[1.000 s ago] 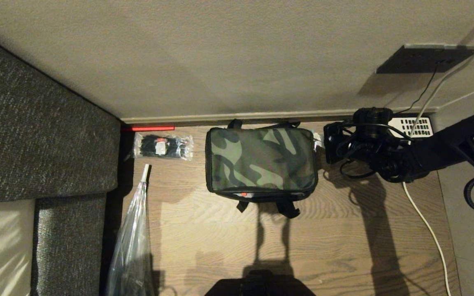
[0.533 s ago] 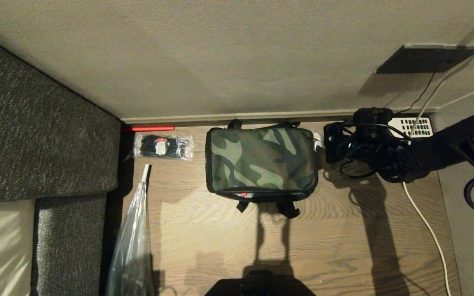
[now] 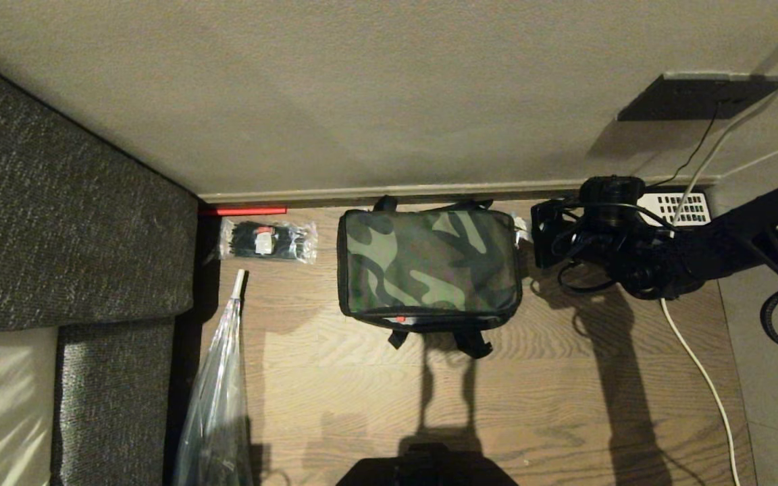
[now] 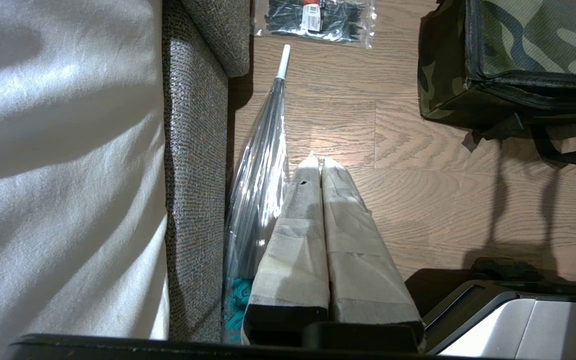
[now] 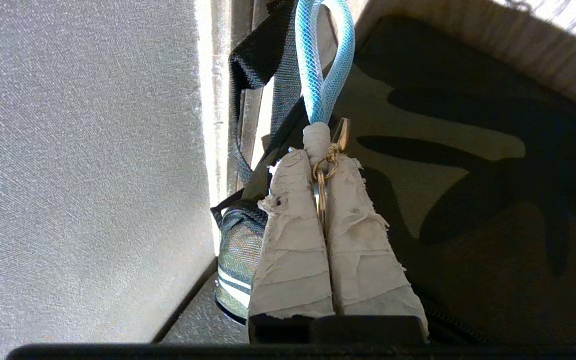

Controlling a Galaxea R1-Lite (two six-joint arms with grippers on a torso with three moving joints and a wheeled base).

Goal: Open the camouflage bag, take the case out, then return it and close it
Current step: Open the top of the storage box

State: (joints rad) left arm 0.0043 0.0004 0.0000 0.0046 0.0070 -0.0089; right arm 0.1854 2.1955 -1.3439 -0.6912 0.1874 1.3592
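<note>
camouflage bag (image 3: pixel 428 264) sits closed on the wood floor (image 3: pixel 564 405) against the far wall, right gripper (image 3: pixel 543 236) at its right end. left gripper (image 4: pixel 316 162): fingers pressed together, empty. right fingers clamp the blue zipper loop (image 5: pixel 322 75).

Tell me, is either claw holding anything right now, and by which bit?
The right gripper pinches the metal ring of the blue loop at the camouflage bag. The left gripper is shut on nothing.
</note>
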